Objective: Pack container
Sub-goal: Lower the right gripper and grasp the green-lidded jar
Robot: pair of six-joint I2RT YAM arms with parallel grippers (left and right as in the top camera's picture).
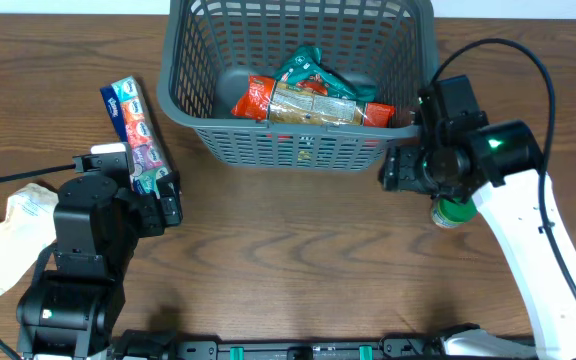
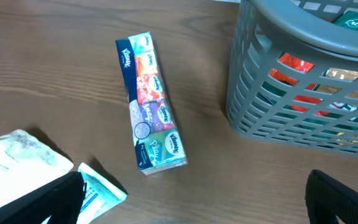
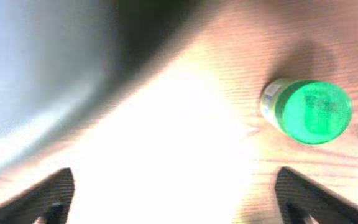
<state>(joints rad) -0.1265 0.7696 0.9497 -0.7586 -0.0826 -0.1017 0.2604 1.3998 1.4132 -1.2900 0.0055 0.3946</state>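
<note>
Right pincer [image 3: 176,199] gaped wide, empty, above the tabletop [image 1: 298,250]; a green-capped jar [image 3: 307,111] stood near. Left pincer [image 2: 194,202] gaped wide, empty; a tissue pack [image 2: 151,106] lay ahead. Basket [image 1: 298,150] sat far-centre, near the right pincer, holding snack packets [image 1: 313,100].

The container [image 1: 298,148] stands at the far middle of the bench [image 1: 298,260], and several packets [image 1: 313,100] lie in it, on its floor. To its left, apart from it, a tissue pack [image 1: 136,135] lies flat on the bench. Farther left and nearer the front lies a crumpled bag [image 1: 13,235]. Right of the container, just beside its front corner, a jar [image 1: 453,212] stands upright, partly under the right arm [image 1: 513,200].
</note>
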